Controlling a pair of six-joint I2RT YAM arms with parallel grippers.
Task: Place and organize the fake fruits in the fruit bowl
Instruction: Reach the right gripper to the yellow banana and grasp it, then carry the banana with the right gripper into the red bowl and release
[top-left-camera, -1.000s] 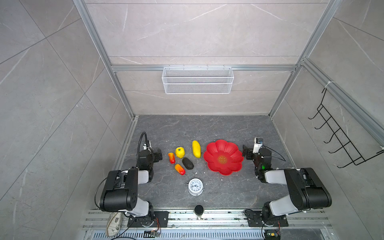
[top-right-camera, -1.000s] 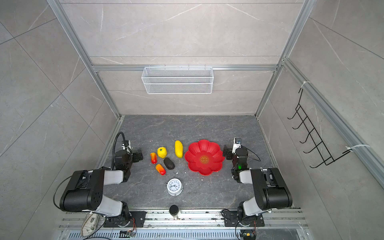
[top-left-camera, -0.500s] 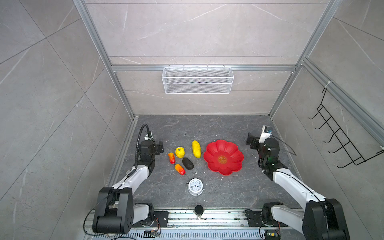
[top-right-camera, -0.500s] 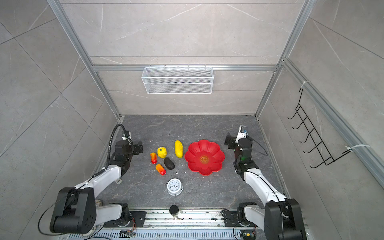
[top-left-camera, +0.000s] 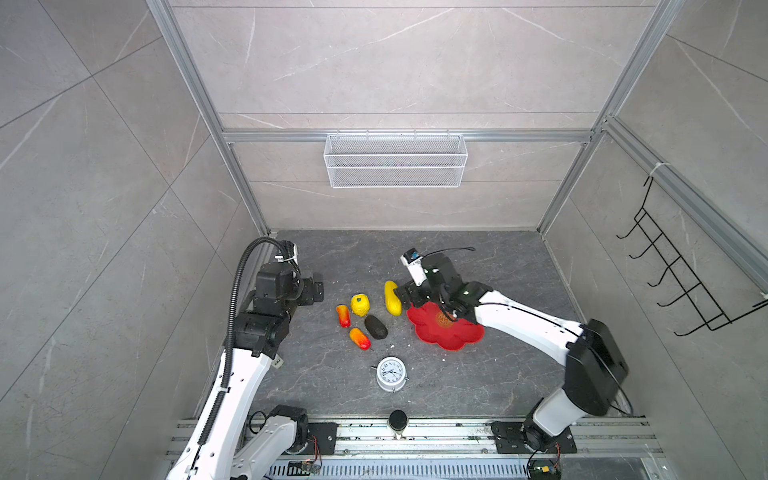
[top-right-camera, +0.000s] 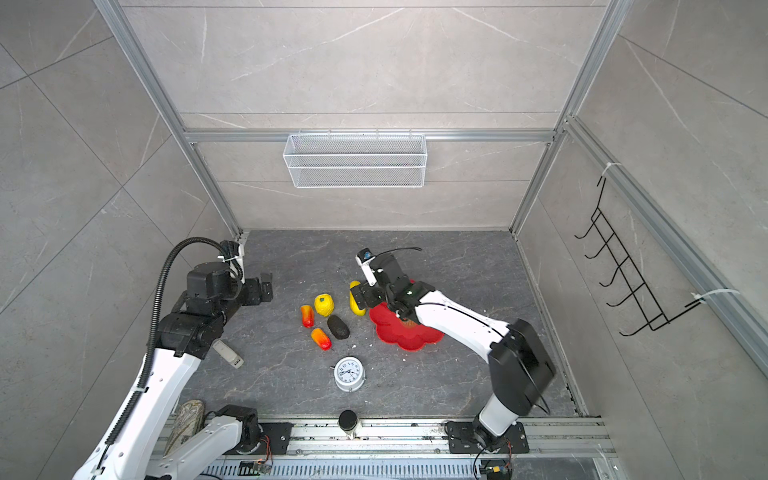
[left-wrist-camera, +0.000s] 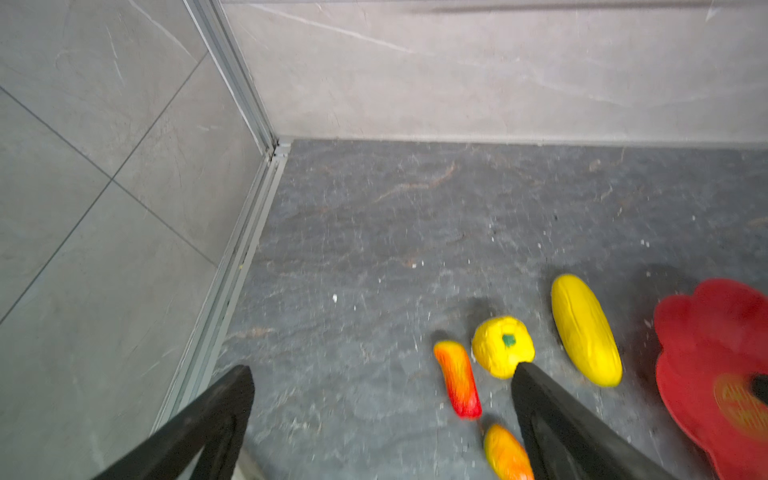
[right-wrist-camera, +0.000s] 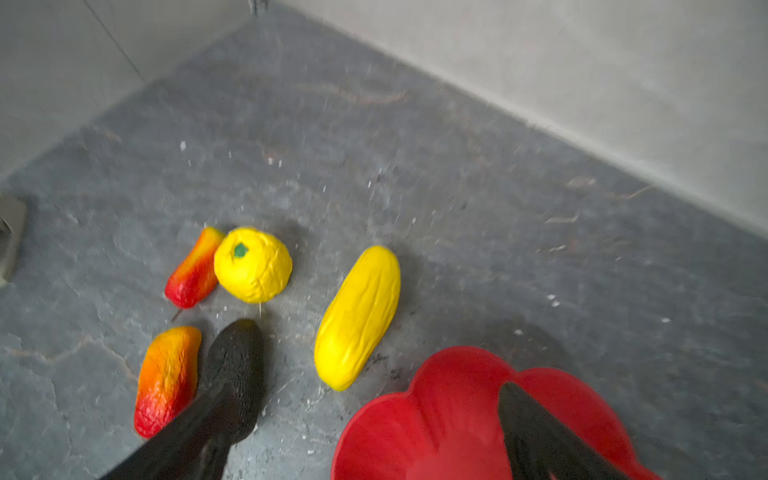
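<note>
On the dark grey stone tabletop (top-left-camera: 353, 257) the left gripper (top-left-camera: 311, 291) hangs well to the left of the five glossy fake fruits, all lying in a loose cluster. The rear orange-red oblong fruit (top-left-camera: 343, 316) is just beside the round yellow fruit with a green stem (top-left-camera: 360, 304). The front orange-red oblong fruit (top-left-camera: 360, 338) is just beside the blackish oval fruit (top-left-camera: 375, 327), and the long yellow ribbed fruit (top-left-camera: 390, 301) lies furthest right. The right gripper (top-left-camera: 405, 295) sits over that long fruit's right flank, at the left edge of the bright red scalloped plastic bowl (top-left-camera: 457, 338), which lies just right of the cluster with no fruit in it. A white round alarm clock (top-left-camera: 391, 374) stands nearer the front. In both top views the right arm covers the bowl's rear petals and part of its gold emblem, and whether the right gripper touches the long fruit cannot be told there. Both wrist views are blurred. The left one cuts the bowl off at its edge, and a finger (left-wrist-camera: 552, 415) stands where the blackish fruit would show. The right one cuts off the bowl's near side, and one finger (right-wrist-camera: 195, 432) overlaps the blackish fruit. Both grippers have their jaws spread wide and hold nothing. In the right wrist view the long yellow fruit lies clear ahead of the fingertips, and the other finger (right-wrist-camera: 536, 436) is above the bowl.
</note>
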